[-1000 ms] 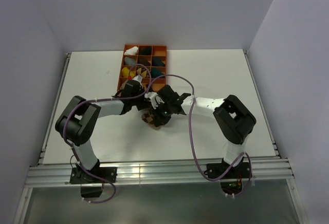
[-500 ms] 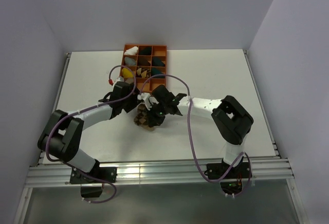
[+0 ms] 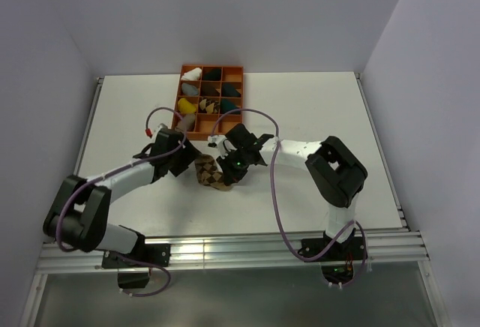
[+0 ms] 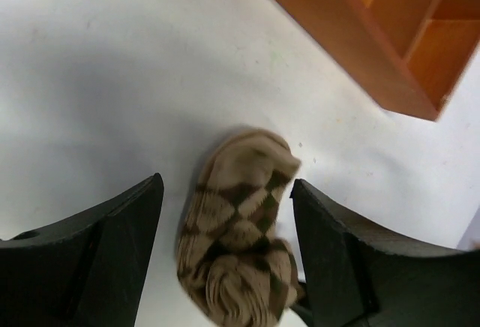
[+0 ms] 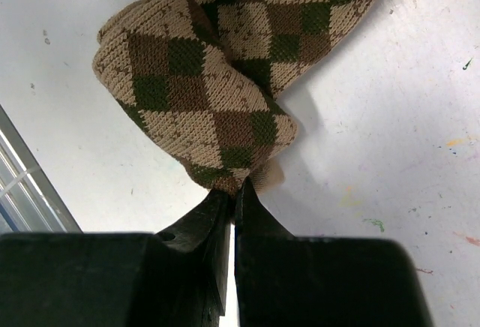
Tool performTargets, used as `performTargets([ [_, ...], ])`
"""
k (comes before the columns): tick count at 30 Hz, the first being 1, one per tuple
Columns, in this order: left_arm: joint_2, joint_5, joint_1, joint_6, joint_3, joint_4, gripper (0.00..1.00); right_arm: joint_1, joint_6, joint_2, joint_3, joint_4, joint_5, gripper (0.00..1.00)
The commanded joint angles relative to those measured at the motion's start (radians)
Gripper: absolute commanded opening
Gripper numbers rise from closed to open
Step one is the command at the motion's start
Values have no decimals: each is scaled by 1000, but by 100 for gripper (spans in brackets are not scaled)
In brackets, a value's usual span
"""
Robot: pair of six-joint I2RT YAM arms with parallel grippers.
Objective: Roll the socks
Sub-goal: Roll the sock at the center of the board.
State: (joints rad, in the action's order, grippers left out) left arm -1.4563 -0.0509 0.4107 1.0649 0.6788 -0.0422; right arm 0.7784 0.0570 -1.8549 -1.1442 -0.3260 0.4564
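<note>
Right wrist: bunched tan-brown argyle socks (image 5: 217, 102)

Argyle sock (image 5: 217, 79) — tan, brown and green diamonds — bunched in a loose half-roll on the white table (image 5: 390, 154); my right pincer (image 5: 235, 192) nips its folded edge.

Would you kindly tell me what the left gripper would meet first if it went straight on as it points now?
Probably the argyle sock, lying just ahead between the open fingers of the left gripper; the orange tray sits beyond it, though depth is unclear.
</note>
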Motion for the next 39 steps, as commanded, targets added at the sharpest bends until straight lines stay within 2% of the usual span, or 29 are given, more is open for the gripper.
performTargets([
  [1, 155, -46, -4, 43, -24, -18, 74, 4, 4, -12, -19, -36, -35, 0],
  [4, 211, -6, -4, 1, -38, 1, 72, 12, 12, -1, -20, -34, -45, 0],
  [8, 115, 48, -4, -71, -24, 71, 66, 25, 26, 20, -6, -15, -68, 0],
  [11, -2, 120, -4, -88, 4, 90, 58, 32, 30, 52, 9, 7, -79, 0],
  [14, -94, 138, -4, -100, 33, 113, 44, 45, 50, 72, 14, 13, -102, 0],
  [18, -186, 190, -3, -129, 93, 146, 35, 73, 92, 102, 5, 10, -137, 0],
  [26, -266, 275, 14, -160, 156, 214, 34, 101, 132, 135, 3, 10, -173, 0],
  [32, -294, 318, 42, -155, 157, 257, 35, 101, 132, 82, 1, 33, -173, 0],
  [39, -296, 330, 45, -164, 157, 266, 44, 101, 115, 28, 9, 61, -174, 0],
])
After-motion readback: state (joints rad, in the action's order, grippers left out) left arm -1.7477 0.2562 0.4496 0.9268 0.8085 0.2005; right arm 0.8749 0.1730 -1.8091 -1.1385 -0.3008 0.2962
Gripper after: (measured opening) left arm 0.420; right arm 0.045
